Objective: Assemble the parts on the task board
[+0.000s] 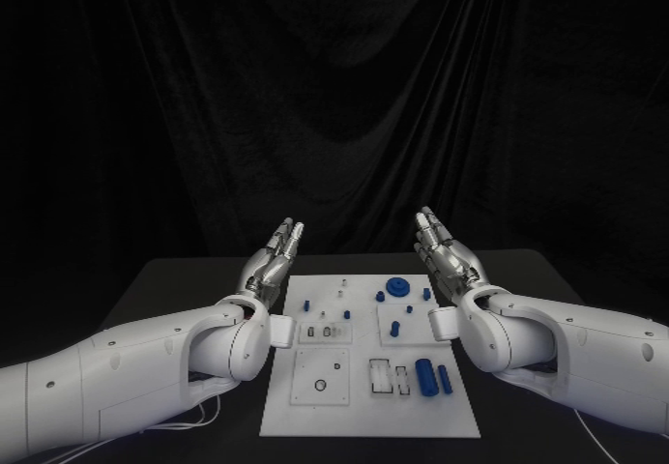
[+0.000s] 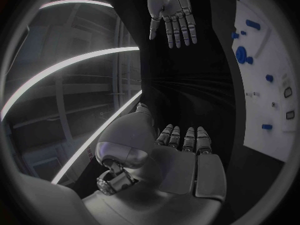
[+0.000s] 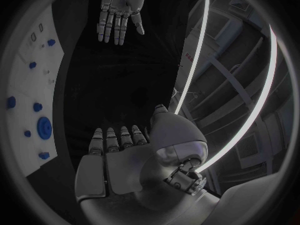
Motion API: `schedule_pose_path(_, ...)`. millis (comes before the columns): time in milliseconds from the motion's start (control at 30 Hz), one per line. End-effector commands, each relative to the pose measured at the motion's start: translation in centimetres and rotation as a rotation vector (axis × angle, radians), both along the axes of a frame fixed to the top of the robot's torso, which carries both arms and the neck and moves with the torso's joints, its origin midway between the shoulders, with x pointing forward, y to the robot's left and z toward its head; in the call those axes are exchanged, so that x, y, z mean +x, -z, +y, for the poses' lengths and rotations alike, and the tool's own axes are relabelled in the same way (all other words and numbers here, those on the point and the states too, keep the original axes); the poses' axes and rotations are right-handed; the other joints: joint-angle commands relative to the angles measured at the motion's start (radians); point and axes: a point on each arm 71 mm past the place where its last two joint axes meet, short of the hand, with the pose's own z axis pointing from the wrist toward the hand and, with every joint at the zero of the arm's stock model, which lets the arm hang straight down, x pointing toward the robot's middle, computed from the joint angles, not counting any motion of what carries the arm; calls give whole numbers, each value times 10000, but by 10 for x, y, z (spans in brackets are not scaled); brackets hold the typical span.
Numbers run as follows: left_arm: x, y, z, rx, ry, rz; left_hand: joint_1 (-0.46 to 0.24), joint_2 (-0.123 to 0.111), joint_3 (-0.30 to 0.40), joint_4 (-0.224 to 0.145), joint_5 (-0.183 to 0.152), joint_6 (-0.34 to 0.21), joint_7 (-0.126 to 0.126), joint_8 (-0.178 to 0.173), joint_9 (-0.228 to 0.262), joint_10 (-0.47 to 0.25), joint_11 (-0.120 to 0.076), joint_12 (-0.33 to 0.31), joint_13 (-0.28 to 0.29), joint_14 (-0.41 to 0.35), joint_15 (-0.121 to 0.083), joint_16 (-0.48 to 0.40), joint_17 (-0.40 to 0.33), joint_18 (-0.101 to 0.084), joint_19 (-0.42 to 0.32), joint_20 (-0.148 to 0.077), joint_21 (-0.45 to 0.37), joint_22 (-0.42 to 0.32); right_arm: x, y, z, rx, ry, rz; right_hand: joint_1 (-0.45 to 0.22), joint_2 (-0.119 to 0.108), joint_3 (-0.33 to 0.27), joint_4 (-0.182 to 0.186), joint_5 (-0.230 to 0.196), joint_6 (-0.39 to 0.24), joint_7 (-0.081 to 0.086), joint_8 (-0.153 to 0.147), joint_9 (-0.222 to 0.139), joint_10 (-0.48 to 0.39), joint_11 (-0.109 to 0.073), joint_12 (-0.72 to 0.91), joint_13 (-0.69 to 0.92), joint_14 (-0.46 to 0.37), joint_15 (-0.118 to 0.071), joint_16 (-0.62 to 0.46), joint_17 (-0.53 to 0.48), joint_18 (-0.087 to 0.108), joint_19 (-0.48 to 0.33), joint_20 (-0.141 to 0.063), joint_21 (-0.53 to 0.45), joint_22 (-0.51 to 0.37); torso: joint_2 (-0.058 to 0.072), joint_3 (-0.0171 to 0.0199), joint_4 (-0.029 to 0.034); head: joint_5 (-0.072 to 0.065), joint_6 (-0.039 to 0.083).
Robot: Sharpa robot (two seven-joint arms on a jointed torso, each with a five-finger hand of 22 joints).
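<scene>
Head view: the task board (image 1: 318,404) lies flat in the middle of the black table (image 1: 182,280), its blue parts (image 1: 399,286) scattered over its far and right-hand sections, the largest a round knob near the far edge and two cylinders (image 1: 434,377) lying side by side near its right edge. The left hand (image 1: 274,259) and right hand (image 1: 447,253) are raised at either side of the board's far end, palms turned toward each other, fingers straight and held close together, holding nothing. The pose reads as a neutral ready stance, keeping the board uncovered before any part is picked; no assembly looks started.

Left wrist view: the left hand (image 2: 181,150) shows an empty palm with fingers extended side by side; the right hand (image 2: 170,12) stands opposite, fingers slightly parted, and the board (image 2: 265,92) lies beside both.

Right wrist view: the right hand (image 3: 119,152) is likewise flat and empty, the left hand (image 3: 120,7) facing it, the board (image 3: 25,85) alongside with its blue knob (image 3: 45,127) nearest.
</scene>
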Motion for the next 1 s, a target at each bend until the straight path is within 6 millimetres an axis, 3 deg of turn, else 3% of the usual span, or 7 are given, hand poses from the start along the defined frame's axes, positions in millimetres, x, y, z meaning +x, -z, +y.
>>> schedule_pose_path(33,-1,-10,-11,-1892,1656,-496,479,96,-153,94,66,72,-18,71,28,-3,22,-35,-17,13,-1184,-37,-9,169,11,181,-36,-10,-1,-2,9,1354,-1847,862,464,47,-180,87,62,95,-36,30,34,-1,115,-48,-15,-5,-848,-41,-15,180,-7,242,-38,-10,1,2,-1,2,0)
schedule_pose_path(233,-2,-12,-15,-2729,2521,-585,521,212,-79,103,134,122,430,78,35,-3,392,-35,-17,13,-1227,-37,-9,80,11,-236,-36,-10,-2,-5,11,1908,-2966,1249,502,55,-201,88,61,173,254,58,52,-1,-238,-48,-15,-5,-600,-41,-15,186,-7,384,-38,-10,1,2,-1,2,0)
schedule_pose_path(500,-3,-13,-16,-3093,2865,-619,618,199,-33,91,212,209,522,94,50,-3,511,-35,-17,13,-1121,-37,-9,21,11,-182,-36,-10,-3,-7,11,2187,-3522,1438,644,21,-200,83,128,268,374,88,73,-1,-127,-48,-15,-5,47,-41,-15,189,-7,710,-38,-10,1,2,-1,2,0)
schedule_pose_path(533,4,-15,2,-2224,3166,-1732,640,197,-23,91,240,236,538,99,54,-3,541,-35,-17,13,-1097,-37,-9,6,11,-173,-36,-10,-7,-12,-15,2026,-3749,1200,715,-14,-204,82,133,321,461,105,84,-1,44,-48,-15,-5,322,-41,-15,181,-7,996,-38,-10,208,-4,65,-38,-555)
schedule_pose_path(567,4,-16,4,-2087,3241,-1878,683,193,-6,88,282,284,544,108,62,-3,582,-35,-17,13,-1050,-37,-9,-11,11,-137,-36,-10,-7,-13,-16,1966,-3860,1136,793,-44,-205,81,155,378,521,122,95,-1,272,-48,-15,-5,515,-41,-15,188,-7,1180,-38,-10,224,-19,65,-41,-628)
schedule_pose_path(867,1,-18,22,-1638,3228,-2292,1168,123,75,85,584,405,433,120,74,-3,1010,-35,-17,13,-335,-37,-9,159,11,791,-36,-10,-7,-23,-24,1311,-4305,658,1698,-265,-65,5,575,778,925,230,164,70,1435,261,85,-5,1482,-41,-15,223,424,2405,229,166,511,-86,128,-33,-761)
schedule_pose_path(1000,-1,-20,33,-1180,3040,-2599,1389,60,70,93,882,623,385,163,107,-3,1264,-35,-17,13,512,-37,-9,149,11,1876,-36,-10,-4,-28,-29,461,-4437,168,3057,-557,175,-481,1437,1094,1291,306,218,520,2353,1476,325,1482,1995,747,474,-9,2860,2735,1303,660,702,-110,144,-92,-796)
